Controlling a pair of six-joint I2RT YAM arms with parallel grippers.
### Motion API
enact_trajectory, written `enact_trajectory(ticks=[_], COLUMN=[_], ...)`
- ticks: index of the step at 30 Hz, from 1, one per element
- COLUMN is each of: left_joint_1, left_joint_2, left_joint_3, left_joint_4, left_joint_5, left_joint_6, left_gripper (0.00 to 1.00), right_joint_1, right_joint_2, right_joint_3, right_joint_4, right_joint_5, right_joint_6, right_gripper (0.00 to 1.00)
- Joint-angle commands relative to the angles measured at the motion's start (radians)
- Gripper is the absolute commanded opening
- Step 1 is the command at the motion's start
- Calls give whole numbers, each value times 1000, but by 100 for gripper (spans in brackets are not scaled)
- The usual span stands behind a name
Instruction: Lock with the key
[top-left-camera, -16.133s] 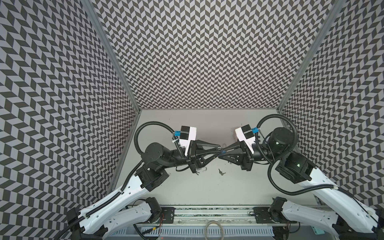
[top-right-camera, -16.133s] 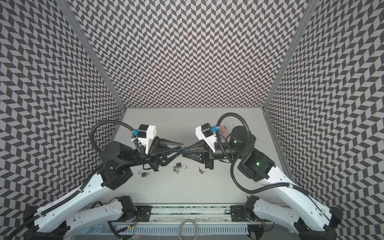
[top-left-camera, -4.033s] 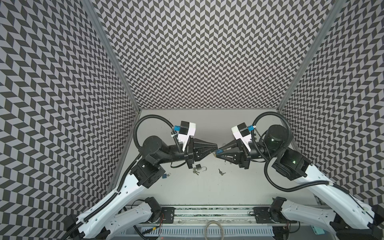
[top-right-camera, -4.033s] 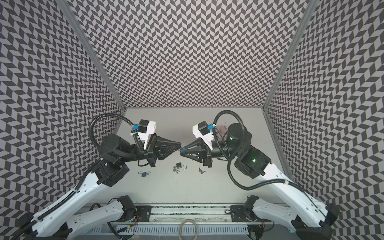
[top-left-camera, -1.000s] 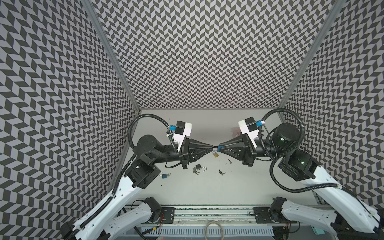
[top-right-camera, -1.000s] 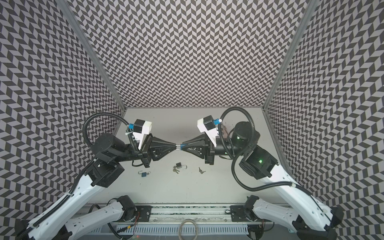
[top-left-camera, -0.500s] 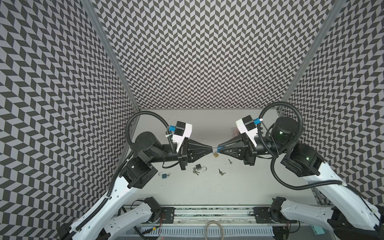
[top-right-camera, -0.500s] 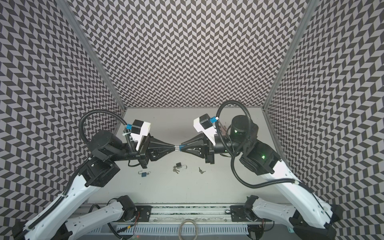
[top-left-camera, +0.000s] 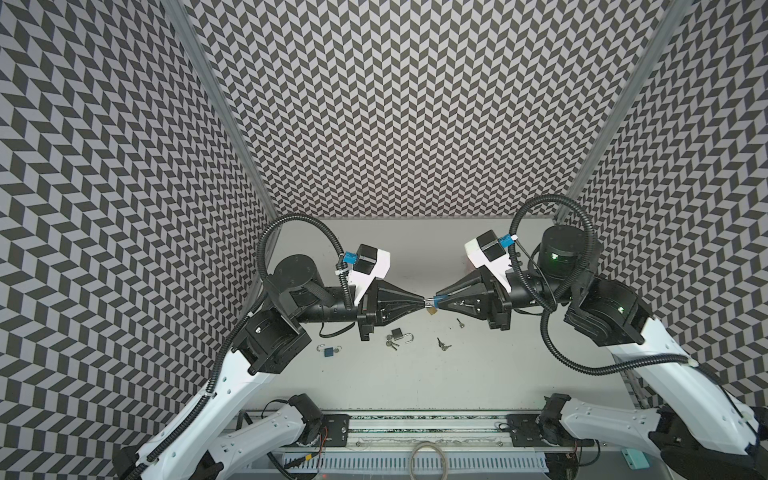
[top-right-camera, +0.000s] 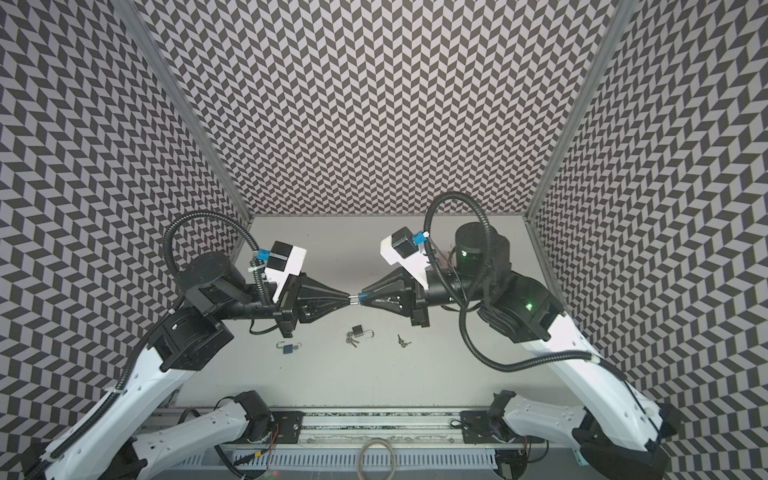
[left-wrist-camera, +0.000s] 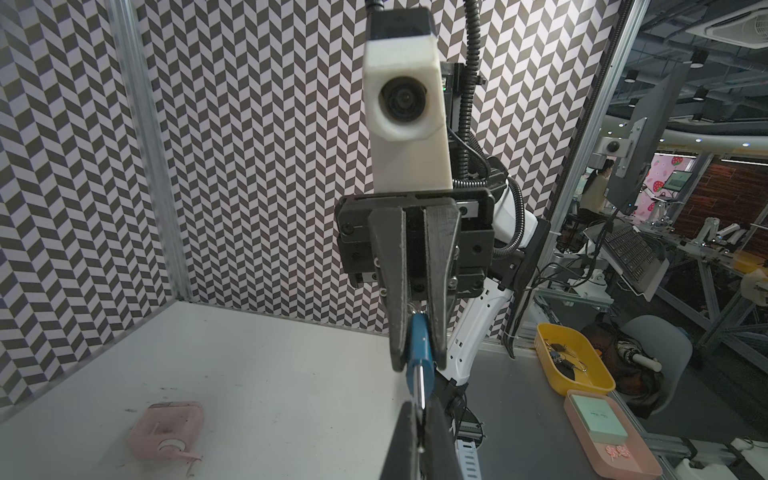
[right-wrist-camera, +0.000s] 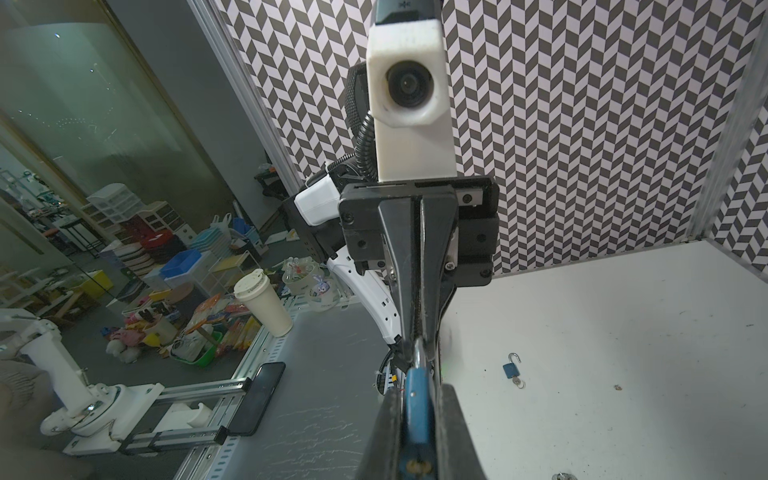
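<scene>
Chevron-patterned walls (top-left-camera: 374, 104) box in a pale grey tabletop (top-left-camera: 415, 386). In both top views the arms reach level toward each other and meet tip to tip above mid-table. The left gripper (top-left-camera: 422, 298) is pinched tight on a thin silver metal piece (top-left-camera: 428, 298), and the right gripper (top-left-camera: 439, 298) is clamped on a small blue padlock (top-left-camera: 441, 296). Left wrist view: the padlock (left-wrist-camera: 417, 345) sits between the right fingers. Right wrist view: the silver piece (right-wrist-camera: 419, 353) could be key or shackle; I cannot tell.
</scene>
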Motion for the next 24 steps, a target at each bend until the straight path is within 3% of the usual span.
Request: enact_trajectory(ticks=[1,5,9,17,24], left_joint_1=[-16,-89,-149,-47,-15], left_joint_2=[-5,17,44,-30,-43], left_joint_3=[8,-34,-29,-5,12], left_joint_4=[34,175,182,67,60], left_joint_5=[41,24,-3,-18,-8], left_joint_6=[-4,-67,-54,-16,-23], left_gripper=[0,0,0,0,0], right_joint_1=[-1,74,79,-9,-22], right_joint_2=[4,39,33,-59,-82], right_joint_3=[13,-16,-34,-43,-45], right_joint_4=[52,102,146,116,104], right_joint_5=[3,31,31,30,24], right_joint_6=[-7,5,17,6,4], right_gripper=[0,0,0,0,0])
